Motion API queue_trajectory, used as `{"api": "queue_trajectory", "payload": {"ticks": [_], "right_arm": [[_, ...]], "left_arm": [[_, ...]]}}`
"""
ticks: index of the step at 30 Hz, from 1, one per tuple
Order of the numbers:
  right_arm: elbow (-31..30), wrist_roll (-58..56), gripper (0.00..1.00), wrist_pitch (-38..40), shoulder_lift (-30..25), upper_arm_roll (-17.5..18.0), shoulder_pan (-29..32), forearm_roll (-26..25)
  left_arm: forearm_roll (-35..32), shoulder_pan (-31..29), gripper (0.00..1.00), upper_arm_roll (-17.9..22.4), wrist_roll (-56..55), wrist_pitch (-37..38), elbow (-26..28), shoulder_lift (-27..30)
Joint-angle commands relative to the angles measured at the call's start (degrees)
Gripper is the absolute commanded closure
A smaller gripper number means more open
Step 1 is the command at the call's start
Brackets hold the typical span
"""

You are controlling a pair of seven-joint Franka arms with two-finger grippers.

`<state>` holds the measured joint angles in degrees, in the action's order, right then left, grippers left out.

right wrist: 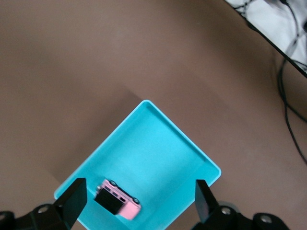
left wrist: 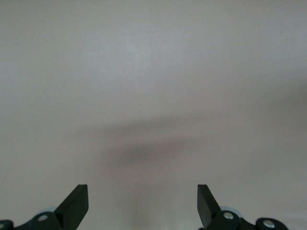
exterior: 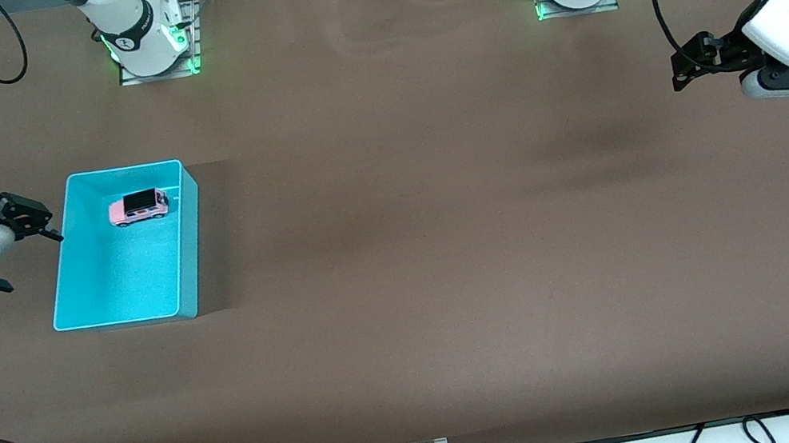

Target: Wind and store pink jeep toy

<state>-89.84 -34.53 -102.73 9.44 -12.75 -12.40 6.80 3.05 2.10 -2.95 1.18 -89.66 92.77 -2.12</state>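
Pink jeep toy [exterior: 139, 206] in cyan bin [exterior: 189, 290], clear of right gripper [exterior: 33, 222] fingers [exterior: 22, 205].

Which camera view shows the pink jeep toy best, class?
The front view: the pink jeep toy shows whole, side-on, inside the cyan bin. The right wrist view catches it at the picture's edge, from above. The left wrist view shows only bare table.

Pink jeep toy [right wrist: 118, 199] upright in cyan bin [right wrist: 163, 139].
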Motion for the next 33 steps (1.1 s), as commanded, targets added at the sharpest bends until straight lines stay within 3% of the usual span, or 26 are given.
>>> {"api": "queue_trajectory", "payload": {"ticks": [1,14,20,30,33], "right_arm": [[4.84,14.12,0.00,2.01,1.11,-0.08,-0.26,0.32],[7.22,20.46,0.00,9.29,-0.12,-0.96,0.27,0.23],[6.61,29.07,0.00,12.64,-2.14,-1.75,0.27,-0.82],[-5.60,31.10,0.00,10.36,-12.07,-1.75,0.35,-3.73],[-6.14,31.28,0.00,10.88,-12.87,-1.75,0.36,-3.73]], "left_arm": [[0.47,-0.43,0.00,-0.31,-0.56,1.06,-2.15,-0.87],[-3.14,-0.08,0.00,-0.66,-0.56,1.15,-2.15,-0.60],[-2.61,-0.61,0.00,-0.31,-0.04,1.15,-2.15,-0.60],[-2.61,-0.52,0.00,-0.31,-0.12,1.15,-2.15,-0.60],[-2.61,-0.52,0.00,-0.31,-0.12,1.24,-2.15,-0.60]]}}
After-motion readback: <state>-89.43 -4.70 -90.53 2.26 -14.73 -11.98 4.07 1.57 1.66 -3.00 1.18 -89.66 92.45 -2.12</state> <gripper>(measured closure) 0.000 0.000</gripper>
